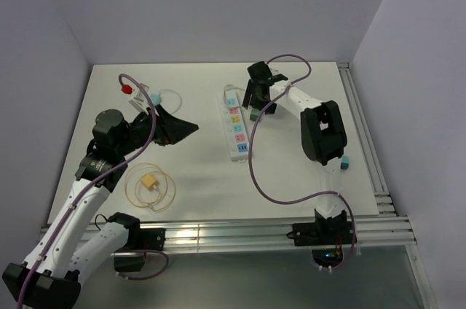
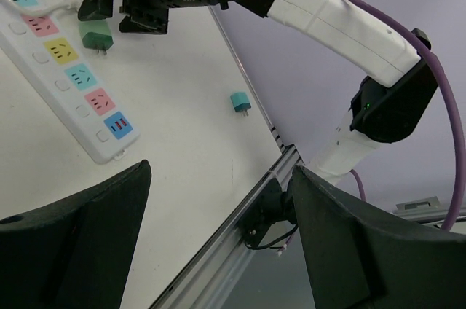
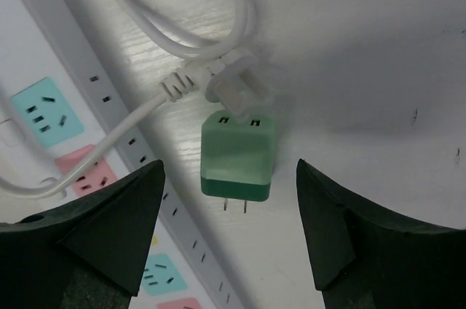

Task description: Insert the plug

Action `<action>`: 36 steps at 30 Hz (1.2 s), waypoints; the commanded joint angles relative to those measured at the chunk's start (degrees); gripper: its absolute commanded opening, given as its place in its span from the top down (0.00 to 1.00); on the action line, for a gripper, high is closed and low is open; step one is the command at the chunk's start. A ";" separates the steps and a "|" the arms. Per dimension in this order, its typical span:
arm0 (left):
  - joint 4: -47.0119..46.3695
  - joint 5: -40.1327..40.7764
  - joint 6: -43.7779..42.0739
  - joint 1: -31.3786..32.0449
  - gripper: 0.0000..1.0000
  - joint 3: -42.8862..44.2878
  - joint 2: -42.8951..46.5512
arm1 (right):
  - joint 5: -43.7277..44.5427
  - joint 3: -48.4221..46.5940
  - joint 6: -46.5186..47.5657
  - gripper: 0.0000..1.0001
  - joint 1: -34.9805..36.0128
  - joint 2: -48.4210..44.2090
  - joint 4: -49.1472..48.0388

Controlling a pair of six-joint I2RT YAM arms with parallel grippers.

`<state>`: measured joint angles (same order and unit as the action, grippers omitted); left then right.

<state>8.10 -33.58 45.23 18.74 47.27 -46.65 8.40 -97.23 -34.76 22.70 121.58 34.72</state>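
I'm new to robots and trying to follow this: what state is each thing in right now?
Green square plug adapter: unplugged, lying flat, ungripped.
White power strip with coloured sockets: visible sockets empty.
Small teal plug: lying loose, untouched.
Left gripper: open, empty.
Right gripper: open, straddling the green adapter.

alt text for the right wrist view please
A green plug adapter lies flat on the white table, prongs toward the camera, untouched between the fingers of the open right hand. A white corded plug lies at its far end, and a white power strip with coloured sockets runs along the left.
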 commanded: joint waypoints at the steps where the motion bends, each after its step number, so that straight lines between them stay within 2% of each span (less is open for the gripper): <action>1: -1.42 -0.26 -1.02 0.24 0.16 1.60 1.13 | 6.62 -3.67 1.54 0.21 1.12 0.93 5.80; 5: -1.95 -0.52 -0.67 0.24 0.16 0.99 1.13 | 6.01 -2.00 1.10 0.24 1.29 1.38 4.57; 12: -1.07 0.18 -1.11 0.33 0.17 0.72 1.13 | 4.52 -2.61 1.01 0.37 1.21 4.10 4.30; 19: -0.54 -0.17 -1.20 0.33 0.17 0.28 1.04 | 4.25 -4.46 1.01 0.40 1.12 6.12 4.65; 22: -0.54 0.10 -1.02 0.42 0.17 0.02 1.74 | 4.34 -4.81 0.75 0.52 1.12 6.13 5.18; 23: -0.71 0.10 -1.02 0.42 0.18 -0.33 1.92 | 4.25 -4.11 0.75 0.65 1.12 5.69 5.10; 25: -0.72 0.71 -1.28 0.50 0.19 -0.59 2.01 | 3.20 -2.53 0.40 0.74 1.12 3.67 3.61; 27: -0.72 1.15 -1.46 0.51 0.19 -1.03 1.66 | 2.32 1.15 -0.30 0.89 1.38 0.35 1.42; 29: -1.24 0.98 -1.20 0.59 0.20 -1.82 1.13 | 1.36 5.09 -1.79 0.97 1.47 -2.47 0.09; 32: -4.05 1.06 -0.15 1.03 0.22 -4.10 0.69 | -0.23 11.94 -4.16 1.00 2.17 -9.59 -3.16; 35: -7.57 3.52 1.43 2.35 0.23 -7.18 0.60 | -3.11 20.54 -11.18 1.00 2.96 -17.93 -6.32; 36: -10.09 4.22 1.87 2.96 0.23 -8.14 0.42 | -4.09 23.55 -16.77 1.00 3.14 -23.26 -9.38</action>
<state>4.80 -31.77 45.82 20.38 41.25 -46.06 7.57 -79.15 -41.19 24.69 109.93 32.23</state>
